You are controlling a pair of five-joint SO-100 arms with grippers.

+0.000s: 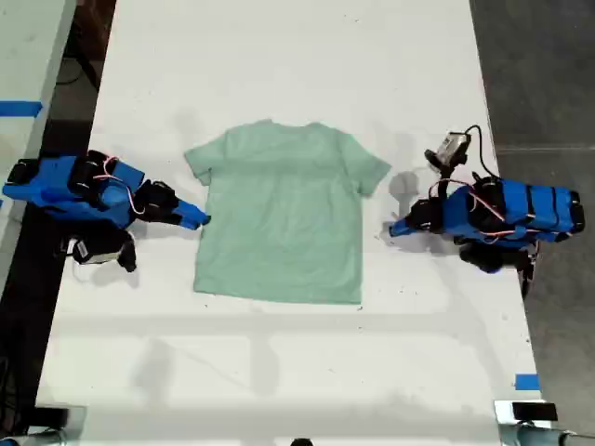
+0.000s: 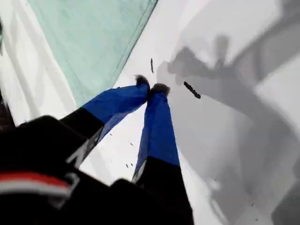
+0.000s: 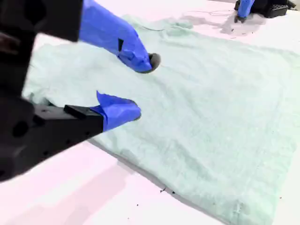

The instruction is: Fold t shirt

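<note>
white table (image 1: 297,372) | t shirt (image 1: 284,214) flat | blue tape (image 1: 526,382) | dark floor (image 1: 548,74)

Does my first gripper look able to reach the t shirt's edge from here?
Probably yes. My first gripper sits shut over bare table, just off the t shirt, with nothing between them; it would need to open first.

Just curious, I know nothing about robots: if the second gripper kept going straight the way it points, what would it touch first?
Most likely the t shirt: my second gripper, jaws open, points at its cloth with nothing between, though depth is hard to judge.
</note>
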